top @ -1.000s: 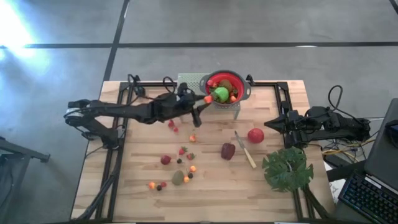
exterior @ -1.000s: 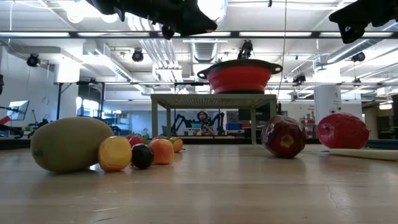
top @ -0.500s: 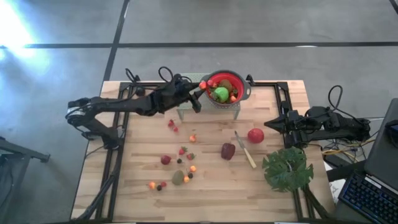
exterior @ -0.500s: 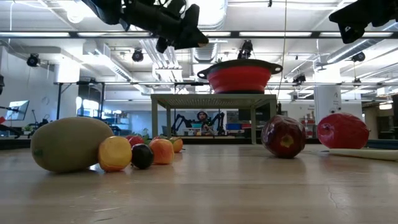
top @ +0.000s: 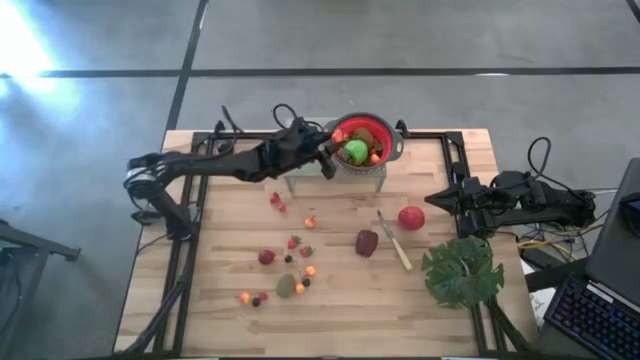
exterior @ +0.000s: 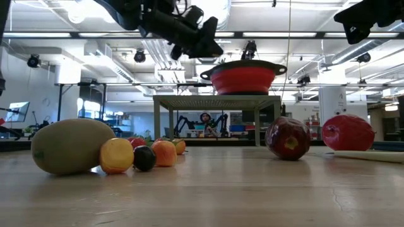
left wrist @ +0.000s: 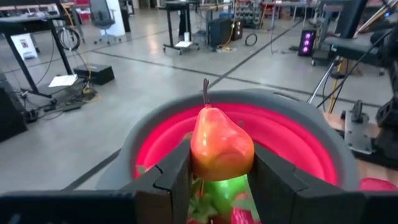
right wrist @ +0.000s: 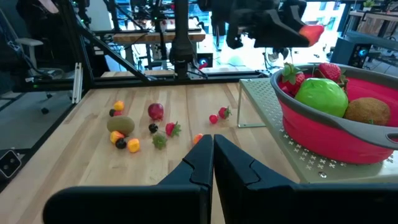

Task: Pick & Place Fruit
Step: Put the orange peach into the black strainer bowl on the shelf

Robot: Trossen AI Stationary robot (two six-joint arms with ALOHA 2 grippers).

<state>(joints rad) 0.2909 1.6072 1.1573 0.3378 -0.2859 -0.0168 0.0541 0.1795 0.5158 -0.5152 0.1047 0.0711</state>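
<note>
A: Overhead, the left gripper [top: 330, 160] sits at the rim of the red colander [top: 385, 133], which stands on a perforated metal stand [top: 300, 128] at the far edge of the table [top: 440, 310]. The right gripper [top: 436, 201] waits well apart, near the red apple [top: 410, 217].

B: Loose fruit remaining?

A: Plenty: the maroon fruit [top: 367, 243] just beside the knife [top: 393, 241], a kiwi [top: 287, 286], strawberries and orange pieces scattered mid-table. The leaf [top: 462, 270] lies by the right arm.

B: Low view?

A: The left gripper [exterior: 205, 44] hangs above and beside the colander [exterior: 243, 77]. The kiwi [exterior: 72, 145] and maroon fruit [exterior: 287, 138] rest on the wood.

B: Left wrist view?

A: Its fingers [left wrist: 171, 180] clamp a red-orange pear [left wrist: 221, 146] from both sides, stem up, with the colander [left wrist: 323, 140] directly ahead and a green apple [left wrist: 227, 190] below.

B: Right wrist view?

A: That gripper [right wrist: 213, 158] is fully closed on nothing. The colander [right wrist: 336, 134] already holds the green apple [right wrist: 320, 96], a kiwi and strawberries.

B: Advice for the drop?

A: Likely best to carry the pear past the near rim, over the middle of the bowl, lower a little, then release, so it cannot bounce off the fruit inside.
</note>
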